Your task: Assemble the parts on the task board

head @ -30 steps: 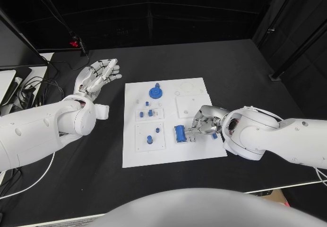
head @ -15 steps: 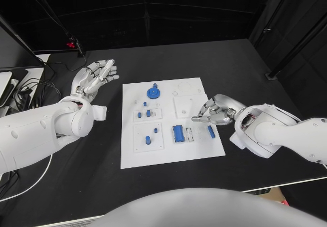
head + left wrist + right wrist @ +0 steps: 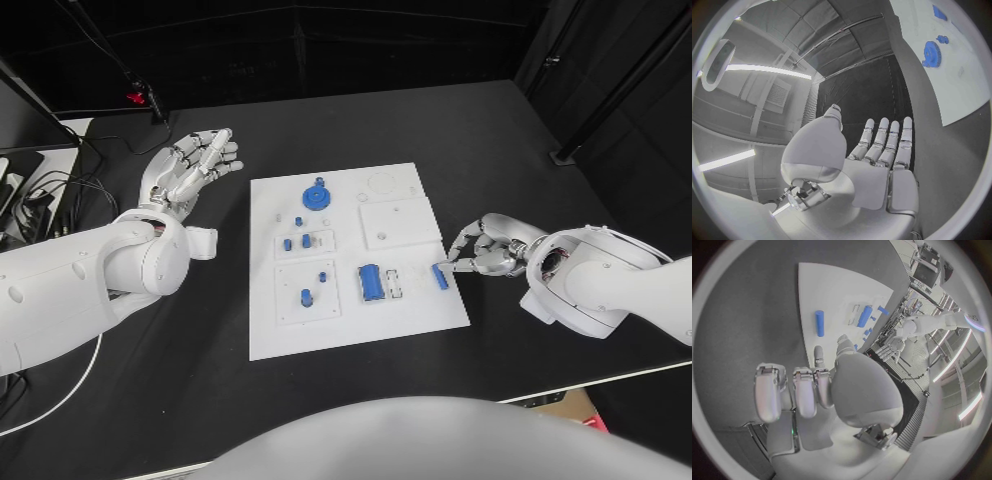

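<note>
The white task board [image 3: 411,312] lies mid-table. On it are a blue gear [image 3: 316,193], several small blue pegs [image 3: 296,241], a blue block [image 3: 371,283] standing in a slot, and a blue cylinder [image 3: 441,277] lying loose near the board's right edge. My right hand [image 3: 488,250] hovers at that edge with its fingers curled in and nothing in them; in the right wrist view a gap separates the cylinder [image 3: 819,323] from the right hand [image 3: 811,390]. My left hand [image 3: 188,168] is raised over the black table left of the board, fingers straight and apart, holding nothing [image 3: 879,165].
One blank white square sits on the board's far right part. Cables [image 3: 36,185] and equipment lie at the table's far left edge. The left wrist view has the gear [image 3: 930,52] on the board [image 3: 967,75].
My right hand has drawn back from the blue block to the board's right edge, leaving the blue cylinder lying on the board. The left hand has hardly moved.
</note>
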